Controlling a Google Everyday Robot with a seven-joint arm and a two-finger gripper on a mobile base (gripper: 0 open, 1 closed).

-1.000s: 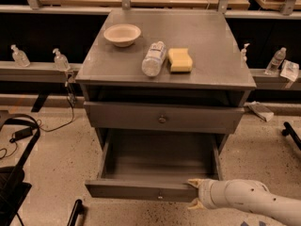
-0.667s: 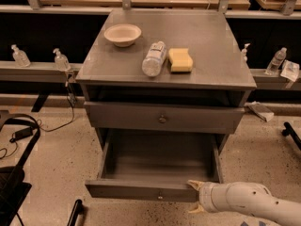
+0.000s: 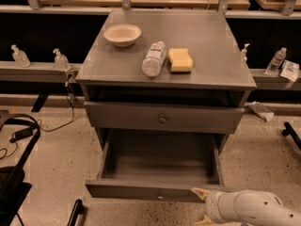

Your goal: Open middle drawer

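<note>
Cabinet: grey metal cabinet (image 3: 214,36) on a speckled floor, drawers facing the camera.
On top: paper bowl (image 3: 122,34); clear plastic bottle (image 3: 154,59) lying on its side; yellow sponge (image 3: 180,60) just beside the bottle.
Upper drawer front (image 3: 202,119): slightly out of the frame, with a round centre knob.
Middle drawer (image 3: 127,189): directly below the upper front and pulled well out toward the camera. The shallow grey tray is exposed and looks empty. The small knob (image 3: 160,197) sits low on the front, at centre.
Gripper (image 3: 201,205): bottom right of the view on the end of the white arm (image 3: 254,210), at the right-hand end of the middle drawer's front and off to the side of the knob.
Pincer state: fingers spread apart, nothing between them. The upper fingertip (image 3: 198,191) is against or just beside the drawer front; contact cannot be resolved.
Step in hand: judged as end of the pull, since the drawer is open far enough to count as opened.
Next move: back the gripper away toward the right and clear of the front. Avoid any inward push, which would slide the tray shut.
Risk: the upper finger could drag on the front edge during withdrawal.
</note>
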